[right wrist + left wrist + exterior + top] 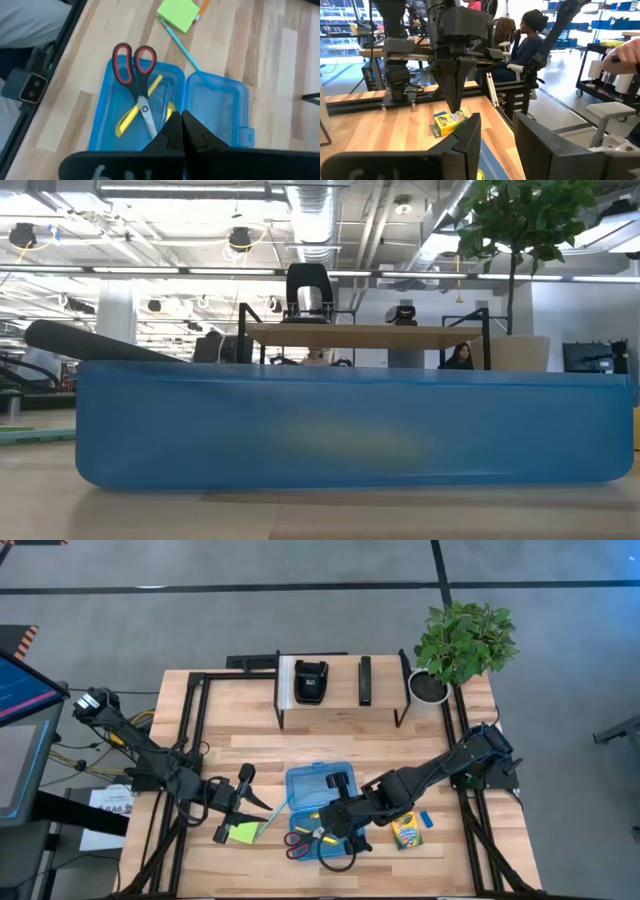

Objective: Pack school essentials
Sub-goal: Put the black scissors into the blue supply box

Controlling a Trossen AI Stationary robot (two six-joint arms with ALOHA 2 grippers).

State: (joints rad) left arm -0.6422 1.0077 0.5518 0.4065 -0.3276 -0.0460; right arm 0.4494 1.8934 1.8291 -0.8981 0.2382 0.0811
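Observation:
The open blue plastic case (pixel 310 790) (pixel 215 107) lies mid-table. Red-handled scissors (pixel 136 85) (pixel 298 843) lie in one half, handles resting over its rim, beside a yellow pencil (pixel 131 115). My right gripper (pixel 182 124) (pixel 455 106) hangs shut over that half, pointing down, with nothing seen in it. The lime-green sticky-note pad (pixel 243 832) (pixel 178 12), a teal pencil (pixel 181 46) and an orange pencil (pixel 202 6) lie on the table left of the case. The crayon box (pixel 406 831) (pixel 449 121) and blue eraser (pixel 427 820) lie to its right. My left gripper (pixel 238 798) (pixel 497 137) is open beside the pad.
A black boxy device (pixel 311 681) and a dark bar (pixel 365 680) sit on a raised shelf at the far edge, with a potted plant (pixel 462 640) at the far right corner. In the low view the case wall (pixel 350 425) spans most of the picture's width. People sit beyond the table.

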